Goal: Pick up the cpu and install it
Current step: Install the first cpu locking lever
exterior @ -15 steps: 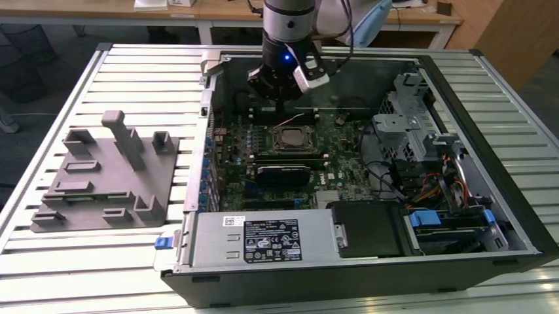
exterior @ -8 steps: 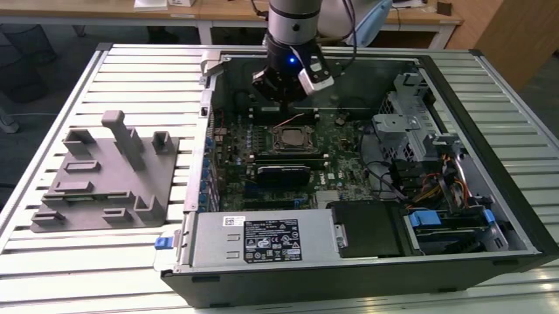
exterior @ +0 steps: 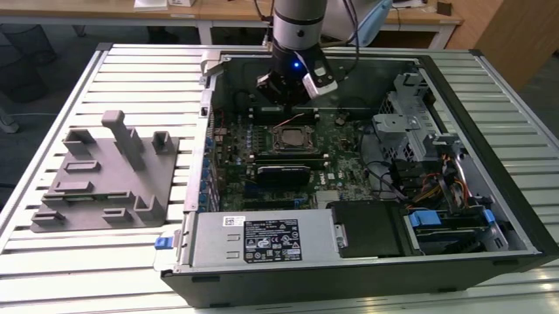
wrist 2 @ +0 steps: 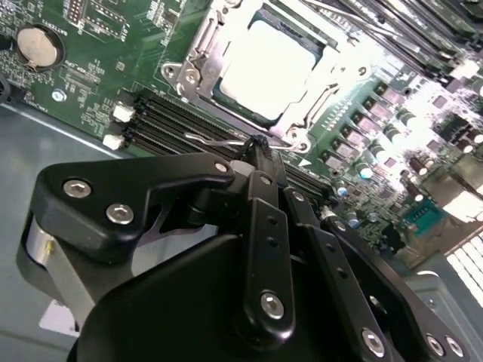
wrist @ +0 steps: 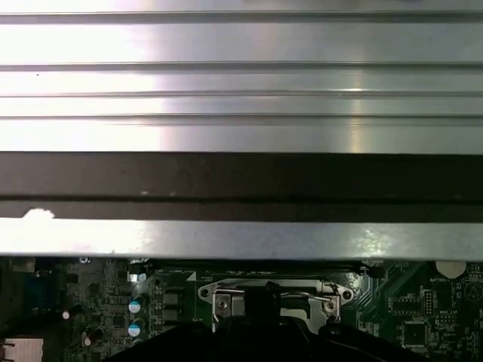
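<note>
The cpu (wrist 2: 264, 68) lies flat inside the socket frame (wrist 2: 189, 69), its pale silvery top facing up and glaring under the light. The metal of the frame surrounds it on all sides in the second wrist view. The gripper (wrist 2: 258, 145) hangs just above the far edge of the socket frame in the exterior view. Its black fingers (wrist 2: 268, 226) are drawn together to a single tip and carry nothing. That tip sits right at the thin wire lever (wrist 2: 215, 140) along the edge of the socket frame. The angle is poor, so it may be touching the lever or may be just clear of it.

A bank of dark memory slots (wrist 2: 162, 121) runs just beside the socket frame, under the lever. A round coin cell (wrist 2: 38, 47) sits well apart from the frame, on the green motherboard (wrist 2: 98, 83).

In the exterior view the arm (exterior: 299, 23) reaches down into the open computer case (exterior: 489, 190) and ends a little short of the socket frame, on its far side. A grey box with a label (exterior: 262, 239) fills the case on the near side of the socket frame. The grey plastic tray (exterior: 88, 196) with upright blocks stands well apart from the socket frame, outside the case on the exterior view's left. It rests on the slatted metal desk (exterior: 88, 268).

In the first wrist view the socket frame shows past the dark bulk of the gripper, with the wall of the case and the slats of the desk beyond it.
</note>
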`<state>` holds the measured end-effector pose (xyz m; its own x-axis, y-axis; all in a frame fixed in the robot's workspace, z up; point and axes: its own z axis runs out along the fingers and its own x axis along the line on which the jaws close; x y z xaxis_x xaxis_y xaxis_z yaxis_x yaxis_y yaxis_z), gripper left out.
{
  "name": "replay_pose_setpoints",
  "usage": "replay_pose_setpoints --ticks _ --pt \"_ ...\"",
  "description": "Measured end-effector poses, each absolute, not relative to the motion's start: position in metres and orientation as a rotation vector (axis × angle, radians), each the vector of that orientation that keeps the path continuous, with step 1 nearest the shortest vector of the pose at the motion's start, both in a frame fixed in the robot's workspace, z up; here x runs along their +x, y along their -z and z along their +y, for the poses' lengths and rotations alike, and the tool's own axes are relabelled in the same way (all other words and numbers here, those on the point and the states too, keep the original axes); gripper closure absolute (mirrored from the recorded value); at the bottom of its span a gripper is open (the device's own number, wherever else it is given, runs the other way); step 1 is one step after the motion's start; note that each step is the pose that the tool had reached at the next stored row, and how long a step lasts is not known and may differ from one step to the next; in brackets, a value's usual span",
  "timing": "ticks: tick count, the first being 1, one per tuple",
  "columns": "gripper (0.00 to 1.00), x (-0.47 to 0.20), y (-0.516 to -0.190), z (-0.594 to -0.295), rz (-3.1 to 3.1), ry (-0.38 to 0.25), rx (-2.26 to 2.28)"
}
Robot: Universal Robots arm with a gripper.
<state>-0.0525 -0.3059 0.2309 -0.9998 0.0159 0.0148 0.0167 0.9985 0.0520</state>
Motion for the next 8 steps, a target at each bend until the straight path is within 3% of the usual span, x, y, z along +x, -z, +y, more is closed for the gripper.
replay_pose_setpoints --ticks 8 --pt "0.89 -0.0489 -0.2249 -0.304 -3.126 0.08 -0.025"
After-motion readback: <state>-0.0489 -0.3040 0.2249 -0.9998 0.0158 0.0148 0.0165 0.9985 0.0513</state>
